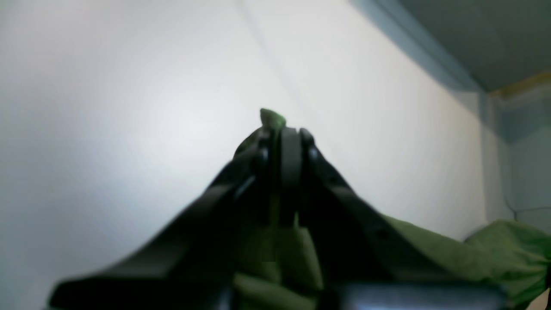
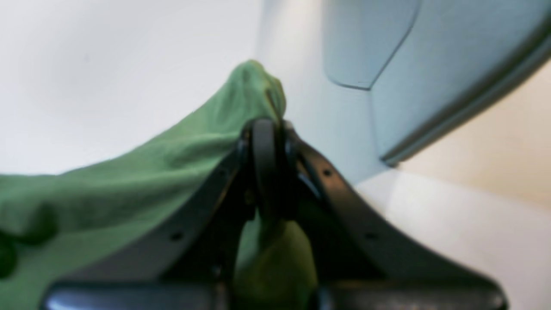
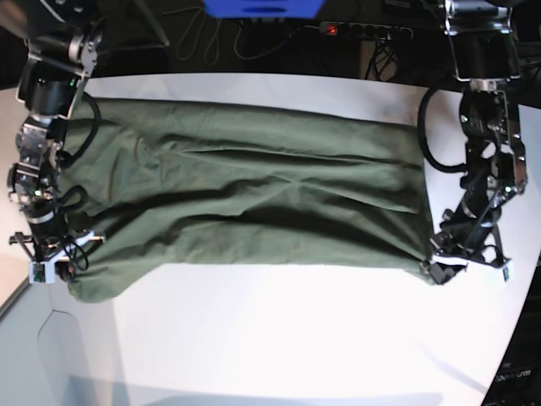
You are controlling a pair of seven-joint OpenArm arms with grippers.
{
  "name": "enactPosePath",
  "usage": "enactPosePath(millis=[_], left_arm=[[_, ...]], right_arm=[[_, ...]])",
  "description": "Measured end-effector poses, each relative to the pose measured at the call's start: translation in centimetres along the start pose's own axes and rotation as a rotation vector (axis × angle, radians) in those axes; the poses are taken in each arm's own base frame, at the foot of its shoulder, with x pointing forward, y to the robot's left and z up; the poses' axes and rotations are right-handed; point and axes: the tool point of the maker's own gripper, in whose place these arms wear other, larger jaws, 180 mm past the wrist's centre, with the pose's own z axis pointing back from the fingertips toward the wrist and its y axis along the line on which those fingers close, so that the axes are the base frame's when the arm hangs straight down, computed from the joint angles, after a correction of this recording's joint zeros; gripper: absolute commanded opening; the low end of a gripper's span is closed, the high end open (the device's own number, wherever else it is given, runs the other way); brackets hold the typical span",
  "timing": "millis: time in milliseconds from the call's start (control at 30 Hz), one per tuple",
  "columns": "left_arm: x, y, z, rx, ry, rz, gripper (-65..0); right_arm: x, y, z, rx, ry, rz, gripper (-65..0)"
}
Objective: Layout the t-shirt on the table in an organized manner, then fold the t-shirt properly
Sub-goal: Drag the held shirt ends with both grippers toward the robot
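While I watch the base view, the t-shirt (image 3: 245,203) lies stretched wide across the far half of the table (image 3: 287,338), an olive-green sheet with long creases running side to side and a darker fold through its middle. I see its near edge running almost straight between my two arms, with bare white tabletop in front of it. My left gripper (image 3: 433,267) sits at that view's right, well above the table at the shirt's near corner, and my right gripper (image 3: 52,262) sits at the view's left, at the opposite near corner where the cloth bulges into a rounded lobe. Through the left wrist camera I see the left gripper (image 1: 284,129) with its jaws pressed together on the t-shirt (image 1: 495,249); a small tuft of green pokes out past the tips, and more cloth hangs below and trails off to the right, over the white table (image 1: 129,107). Through the right wrist camera the right gripper (image 2: 267,129) is likewise clamped on the t-shirt (image 2: 142,172), with a bunched peak of fabric standing above the tips and a taut sheet running down to the left. Both wrist pictures are blurred, so I cannot tell which seam or hem either one pinches. Behind the table, a blue box (image 3: 262,7) and a power strip (image 3: 359,30) sit among dark cables.
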Motion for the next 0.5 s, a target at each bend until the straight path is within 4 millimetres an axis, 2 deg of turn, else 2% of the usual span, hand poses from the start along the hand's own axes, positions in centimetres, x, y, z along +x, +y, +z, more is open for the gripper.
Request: enactPosePath(millis=[133,367,400,467,500], left_arm=[[0.2,-0.8,0.7,-0.022,-0.016,-0.015,-65.0],[-1.3,-0.1,1.7,-0.008,0.011,-0.017,-65.0],[-1.6,0.2,1.8,-0.002,0.015,-0.018,-65.0],[-2.0,0.5,2.0,0.006,0.021,-0.020,-65.0],[-2.1,0.5,2.1,0.007,0.024,-0.018,-65.0]], right_arm=[[0.5,0.3,0.8,0.001,-0.022,0.018,-65.0],[-0.1,-0.4,3.1,-0.053,-0.038,-0.012,-65.0],[-0.7,-7.9,5.3,-0.479,-0.050,-0.188,-65.0],[-1.2,-8.1,5.9,-0.486,-0.041,-0.181,-65.0],[-1.1,-0.8,4.1,-0.064,-0.027,-0.004,-65.0]])
